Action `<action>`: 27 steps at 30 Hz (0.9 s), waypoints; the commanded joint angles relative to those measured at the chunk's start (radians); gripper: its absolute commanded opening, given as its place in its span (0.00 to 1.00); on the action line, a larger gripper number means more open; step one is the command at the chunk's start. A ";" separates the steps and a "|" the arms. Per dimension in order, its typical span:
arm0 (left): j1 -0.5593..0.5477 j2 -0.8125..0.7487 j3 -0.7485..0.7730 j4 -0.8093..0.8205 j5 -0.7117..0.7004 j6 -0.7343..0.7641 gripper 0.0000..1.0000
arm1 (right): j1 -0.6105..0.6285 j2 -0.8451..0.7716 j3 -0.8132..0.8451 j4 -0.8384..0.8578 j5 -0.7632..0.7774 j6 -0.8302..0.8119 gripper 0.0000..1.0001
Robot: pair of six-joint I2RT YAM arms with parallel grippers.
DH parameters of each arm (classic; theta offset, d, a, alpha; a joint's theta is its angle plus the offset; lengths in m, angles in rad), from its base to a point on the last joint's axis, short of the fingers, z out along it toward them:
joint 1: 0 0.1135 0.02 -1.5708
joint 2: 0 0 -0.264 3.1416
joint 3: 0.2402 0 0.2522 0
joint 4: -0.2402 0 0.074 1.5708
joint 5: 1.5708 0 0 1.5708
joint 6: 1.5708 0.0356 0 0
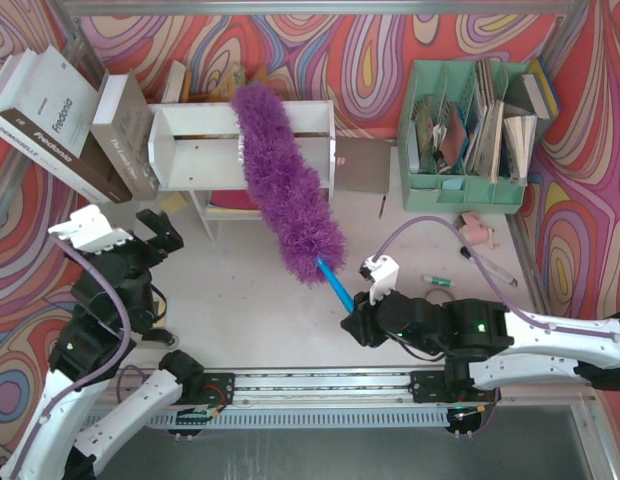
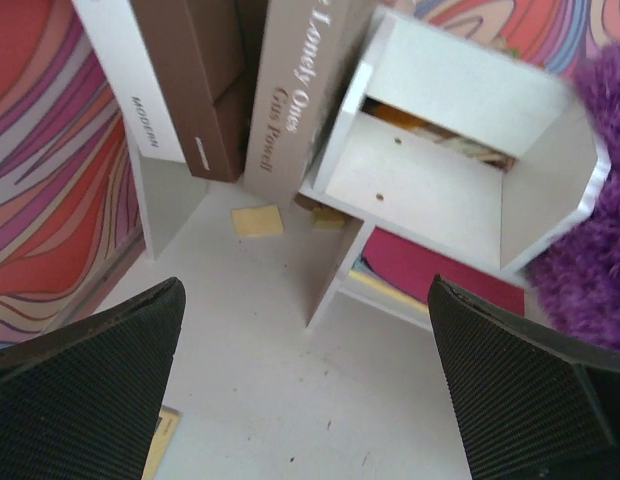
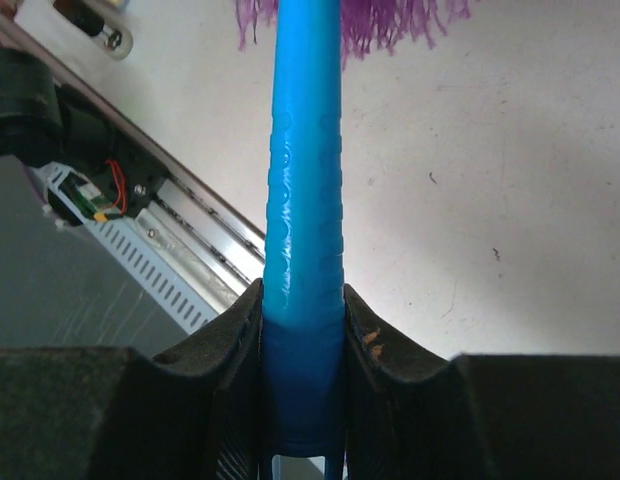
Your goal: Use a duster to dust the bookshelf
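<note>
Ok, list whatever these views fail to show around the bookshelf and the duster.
1. Top external: the duster overlaps the bookshelf, hiding its centre divider; contact cannot be judged.
2. Left wrist: the lower tier sits mostly under the upper panel; the red item there is unidentifiable.
3. Right wrist: the top edge cuts off the duster head; only purple fringe shows.
</note>
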 commanded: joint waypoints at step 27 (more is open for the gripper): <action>-0.002 -0.011 -0.113 -0.046 0.325 0.147 0.99 | 0.004 -0.164 0.049 -0.074 0.209 0.053 0.00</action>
